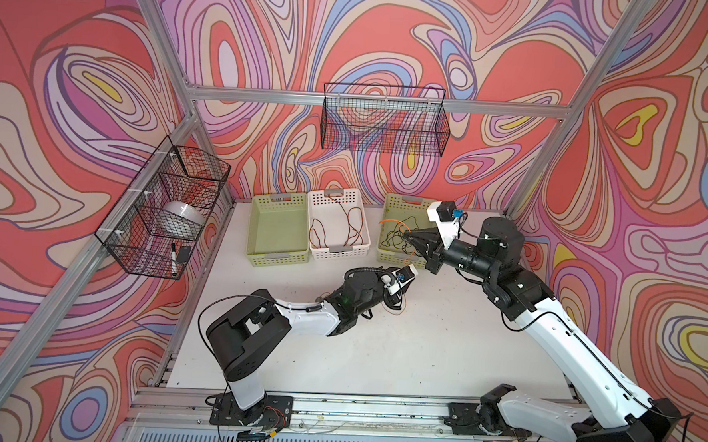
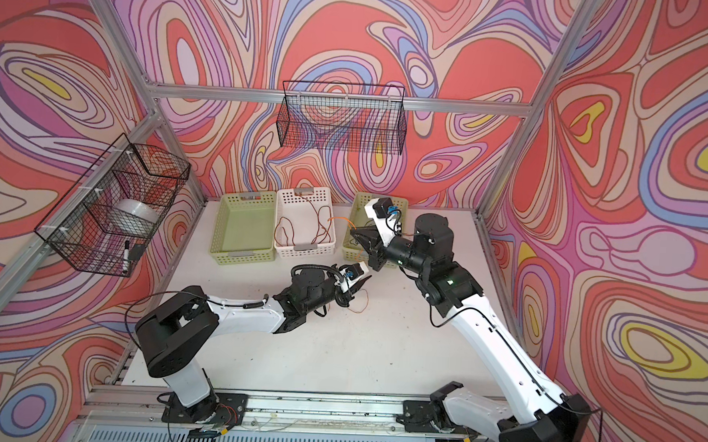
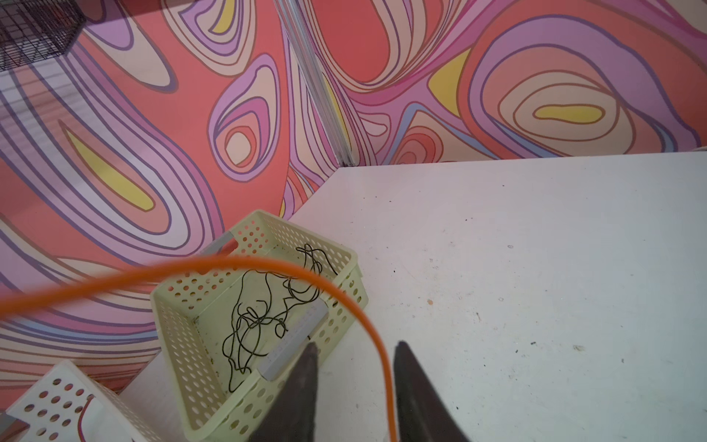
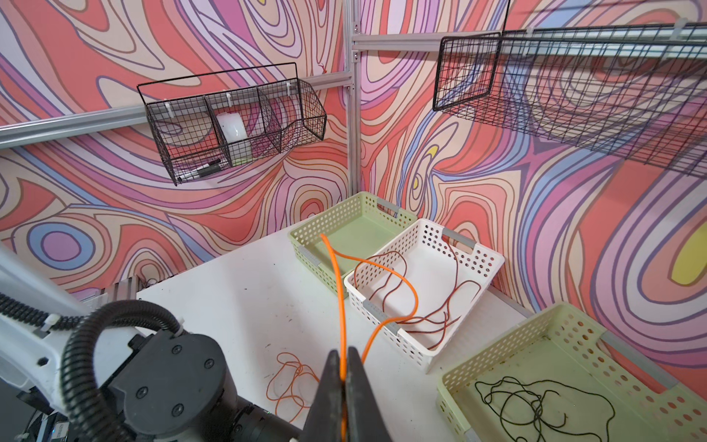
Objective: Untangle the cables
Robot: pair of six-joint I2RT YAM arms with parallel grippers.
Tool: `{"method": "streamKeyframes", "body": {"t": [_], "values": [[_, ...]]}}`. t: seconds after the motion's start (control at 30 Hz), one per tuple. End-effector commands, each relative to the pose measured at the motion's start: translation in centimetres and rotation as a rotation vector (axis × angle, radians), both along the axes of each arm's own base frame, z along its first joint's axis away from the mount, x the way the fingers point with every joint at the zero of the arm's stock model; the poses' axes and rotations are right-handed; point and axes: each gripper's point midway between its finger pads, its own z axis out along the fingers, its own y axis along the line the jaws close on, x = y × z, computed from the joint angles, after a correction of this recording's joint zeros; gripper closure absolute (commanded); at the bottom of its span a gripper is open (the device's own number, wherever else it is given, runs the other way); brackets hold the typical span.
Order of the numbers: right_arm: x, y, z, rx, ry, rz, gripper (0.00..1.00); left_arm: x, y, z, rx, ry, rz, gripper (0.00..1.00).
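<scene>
The right gripper (image 4: 343,354) has its two dark fingers (image 4: 329,382) pressed together on the orange cable (image 4: 340,291), which is pinched right at their tips. From that pinch one strand rises straight away from the fingertips. A second strand curves out from the same spot and crosses the near rim of the white basket (image 4: 382,302). More of the orange cable lies in thin loose loops on the white table (image 4: 237,291), just to one side of these fingers and close to the other arm's wrist.

The left gripper (image 3: 354,356) has its fingers (image 3: 306,382) standing apart, and the orange cable (image 3: 229,264) runs down through the gap between them. There is clear space on one side of the cord, and it lies close to the other finger. Whether it touches that finger cannot be told. Beyond the tips the cord arcs away, blurred, over the pale green basket (image 3: 176,344).

In both top views the right gripper's tip (image 1: 405,233) hangs over that same pale green basket. The left gripper (image 2: 365,281) sits nearer the front of the table, just short of the row of baskets and near the right arm's wrist.

The black cable (image 3: 260,317) lies in a loose tangle on the floor of the pale green basket, just past the left fingers and beside the right ones. The reddish-brown cable (image 4: 436,323) is spread in open loops inside the white basket, further out from the right fingertips. One strand of it climbs that basket's far wall. Beyond the white basket, touching its side, stands a green basket (image 4: 306,233).
</scene>
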Motion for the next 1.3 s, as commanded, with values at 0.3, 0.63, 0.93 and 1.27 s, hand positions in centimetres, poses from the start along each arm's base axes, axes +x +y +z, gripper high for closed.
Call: {"method": "streamKeyframes", "body": {"t": [0.3, 0.63, 0.93, 1.27], "values": [[4.5, -4.9, -1.7, 0.026, -0.014, -0.403, 1.00, -2.1, 3.0, 7.0, -0.053, -0.051, 0.012, 1.00], [6.6, -4.4, -6.2, 0.033, 0.122, -0.446, 0.88, -3.7, 5.8, 12.9, -0.070, -0.001, 0.044, 1.00], [6.3, -2.5, -6.8, 0.023, 0.151, -0.340, 0.40, -1.6, 10.4, 15.7, -0.080, 0.061, 0.157, 1.00], [6.3, -3.4, -10.2, -0.040, 0.204, -0.389, 0.36, 1.8, 15.1, 16.9, -0.015, 0.098, 0.299, 1.00]]}}
